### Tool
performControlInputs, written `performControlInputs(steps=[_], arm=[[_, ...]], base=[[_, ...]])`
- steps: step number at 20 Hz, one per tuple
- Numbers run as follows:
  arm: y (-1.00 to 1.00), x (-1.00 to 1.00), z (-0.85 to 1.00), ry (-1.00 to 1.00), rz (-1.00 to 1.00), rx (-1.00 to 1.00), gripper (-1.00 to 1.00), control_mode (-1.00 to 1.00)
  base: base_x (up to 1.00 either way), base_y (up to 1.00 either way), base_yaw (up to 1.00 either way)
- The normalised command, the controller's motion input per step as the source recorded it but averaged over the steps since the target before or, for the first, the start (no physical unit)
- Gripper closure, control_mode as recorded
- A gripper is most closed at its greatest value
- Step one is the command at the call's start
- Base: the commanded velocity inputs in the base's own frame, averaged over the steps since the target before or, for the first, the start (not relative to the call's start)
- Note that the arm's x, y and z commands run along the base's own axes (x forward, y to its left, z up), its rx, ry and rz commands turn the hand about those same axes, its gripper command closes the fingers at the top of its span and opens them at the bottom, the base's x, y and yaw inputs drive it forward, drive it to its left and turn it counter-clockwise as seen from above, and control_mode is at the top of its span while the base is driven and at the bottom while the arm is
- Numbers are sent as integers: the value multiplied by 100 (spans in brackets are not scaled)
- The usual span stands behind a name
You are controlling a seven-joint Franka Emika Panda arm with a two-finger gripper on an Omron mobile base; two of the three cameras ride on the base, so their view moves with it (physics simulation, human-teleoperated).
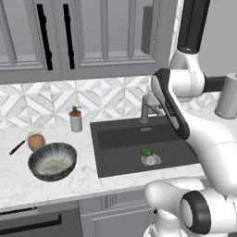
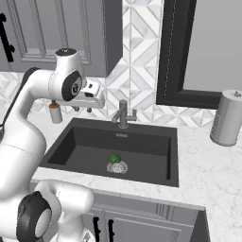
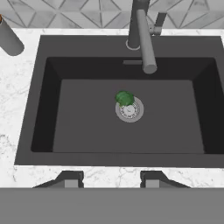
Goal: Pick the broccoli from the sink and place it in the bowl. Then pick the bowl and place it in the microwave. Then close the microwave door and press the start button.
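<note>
The broccoli (image 1: 146,152) (image 2: 114,159) (image 3: 124,98), a small green floret, lies on the floor of the dark grey sink (image 1: 120,139) (image 2: 80,153) (image 3: 87,127), touching the round metal drain (image 3: 130,111). High above the sink's left half, my gripper (image 2: 82,109) (image 3: 111,180) points down, open, with nothing between its fingertips (image 3: 70,179). On the counter to the left of the sink stands the bowl (image 1: 52,161), upright, with nothing in it. The microwave and its door are out of view.
A grey faucet (image 1: 147,105) (image 2: 123,113) (image 3: 144,35) reaches over the sink's back edge. A soap dispenser (image 1: 76,119) (image 2: 56,113) stands at the back left. A brown-orange item lies behind the bowl. A metal canister (image 2: 228,118) stands right.
</note>
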Motion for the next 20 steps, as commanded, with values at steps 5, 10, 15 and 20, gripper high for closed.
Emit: performControlInputs(steps=[5,10,15,20], arm=[[7,0,-4,0,0,0,-100,-100],[16,-3,-25,1,-5,-1,-100,-100],[1,0,-24,9,-4,0,-100,-100],[0,0,-33,10,0,0,-100,-100]], base=[[0,0,0],[0,0,0],[0,0,0],[0,0,0]])
